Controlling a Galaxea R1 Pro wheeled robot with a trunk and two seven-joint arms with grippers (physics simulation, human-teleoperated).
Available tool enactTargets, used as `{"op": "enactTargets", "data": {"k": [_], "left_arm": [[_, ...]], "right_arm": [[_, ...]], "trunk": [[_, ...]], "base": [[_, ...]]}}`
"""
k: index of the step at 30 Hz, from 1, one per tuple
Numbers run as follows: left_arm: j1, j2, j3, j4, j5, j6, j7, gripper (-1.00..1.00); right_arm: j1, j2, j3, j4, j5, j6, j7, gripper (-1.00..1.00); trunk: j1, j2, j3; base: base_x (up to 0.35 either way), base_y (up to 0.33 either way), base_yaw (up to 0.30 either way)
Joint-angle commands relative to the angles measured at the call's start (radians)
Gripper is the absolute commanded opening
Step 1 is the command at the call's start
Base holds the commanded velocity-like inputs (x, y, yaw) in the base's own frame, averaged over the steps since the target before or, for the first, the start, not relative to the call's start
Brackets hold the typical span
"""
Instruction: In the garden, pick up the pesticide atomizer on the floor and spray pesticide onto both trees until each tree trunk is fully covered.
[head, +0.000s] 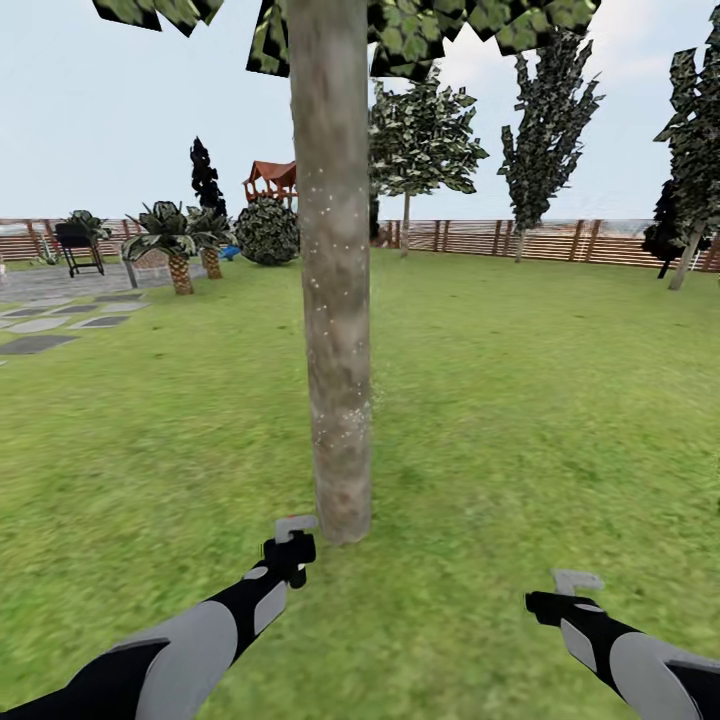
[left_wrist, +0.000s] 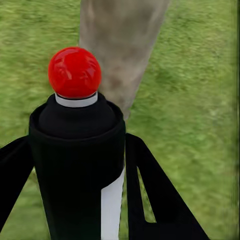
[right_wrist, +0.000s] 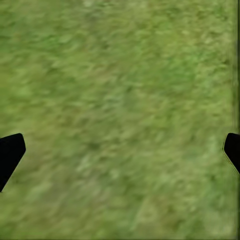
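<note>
On the lawn (head: 520, 400), at the tree trunk (head: 335, 300) base | left gripper (left_wrist: 75, 165) clamps pesticide atomizer (left_wrist: 75, 145) (red knob), seemingly just short of trunk | right gripper (right_wrist: 120, 150) spread wide, empty, over grass

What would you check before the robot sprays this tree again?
1. Bottle held: ok. The left claw is shut on the pesticide atomizer.
2. Nozzle aimed: ok. Its red cap faces the tree trunk close ahead.
3. Trunk covered: not ok. White specks show mid-trunk; the base looks bare.
4. Far side of trunk: cannot tell, it is hidden.
5. Right claw out of the way: ok. It is open over the lawn, apart from the trunk.
</note>
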Motion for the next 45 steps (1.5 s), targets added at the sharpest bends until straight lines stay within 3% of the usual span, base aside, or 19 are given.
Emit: {"op": "enactTargets", "data": {"k": [1, 18, 23, 33, 43, 45], "left_arm": [[-0.001, -0.003, 0.008, 0.001, -0.006, -0.003, -0.001, -1.00], [0.000, -0.023, 0.007, 0.003, -0.006, -0.002, -0.001, -1.00], [-0.001, -0.023, 0.007, 0.003, -0.006, -0.002, -0.001, -1.00], [0.000, -0.023, 0.007, 0.001, -0.006, 0.001, 0.001, -1.00], [0.000, -0.023, 0.007, 0.001, -0.006, 0.001, 0.003, -1.00], [-0.001, -0.023, 0.007, 0.001, -0.006, 0.001, 0.003, -1.00]], "right_arm": [[-0.002, 0.000, -0.008, 0.004, 0.004, -0.006, -0.001, 1.00], [-0.002, 0.000, -0.007, 0.004, 0.004, -0.004, 0.001, 1.00], [-0.002, 0.014, -0.008, 0.004, 0.004, -0.004, 0.001, 1.00], [-0.002, 0.023, -0.008, 0.004, 0.004, -0.004, 0.001, 1.00], [-0.002, 0.024, -0.008, 0.004, 0.004, -0.004, 0.001, 1.00], [-0.002, 0.037, -0.009, 0.004, 0.004, -0.004, 0.001, 1.00]], "trunk": [[0.000, -0.001, -0.001], [0.000, -0.001, -0.001], [0.000, -0.001, -0.001], [0.000, -0.001, -0.001], [0.000, -0.001, -0.001], [0.000, -0.001, -0.001]], "base": [[0.049, -0.304, -0.085], [0.090, -0.304, -0.165], [0.129, -0.303, -0.051], [0.273, -0.241, -0.220], [0.301, -0.224, -0.025], [0.302, -0.224, 0.000]]}}
